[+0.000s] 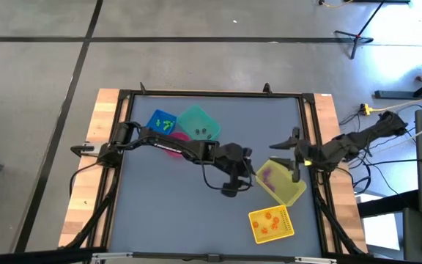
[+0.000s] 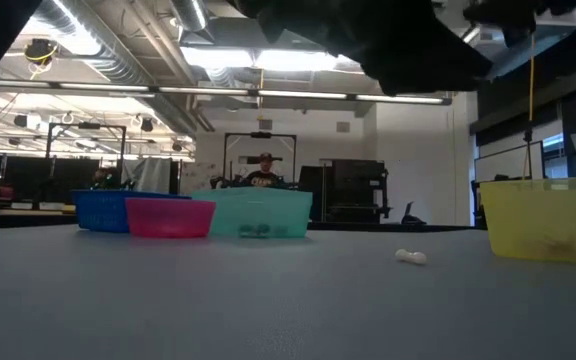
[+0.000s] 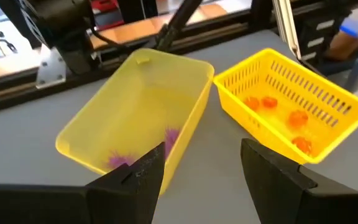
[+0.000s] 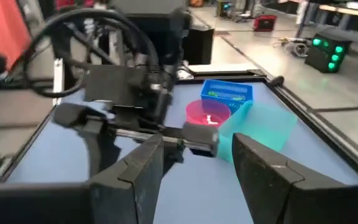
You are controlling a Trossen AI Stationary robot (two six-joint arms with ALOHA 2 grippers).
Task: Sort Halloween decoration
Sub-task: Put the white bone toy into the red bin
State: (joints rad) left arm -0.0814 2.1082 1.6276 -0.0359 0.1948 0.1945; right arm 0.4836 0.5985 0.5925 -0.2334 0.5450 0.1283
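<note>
Tiny Halloween decoration pieces are being shown sorted by colour: purple ones (image 3: 169, 137) in the yellow tub (image 3: 135, 106), orange ones (image 3: 267, 102) in the yellow basket (image 3: 328, 134). Both the left gripper (image 3: 197, 165) and the right gripper (image 4: 197, 168) are being held open and empty. A lone white piece (image 2: 410, 257) on the surface (image 2: 268, 300) is being revealed only by the low view.

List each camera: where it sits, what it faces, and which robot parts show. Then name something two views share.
High: above the table, straight down; both arms, left claw and right claw, both open.
Low: table height, level into the room; dark arm parts overhead, a white trinket.
Left wrist: on the left arm, facing the yellow tub; own fingers.
Right wrist: on the right arm, facing the left arm and blue bin; own fingers.
Shared: yellow tub, high and left wrist.
</note>
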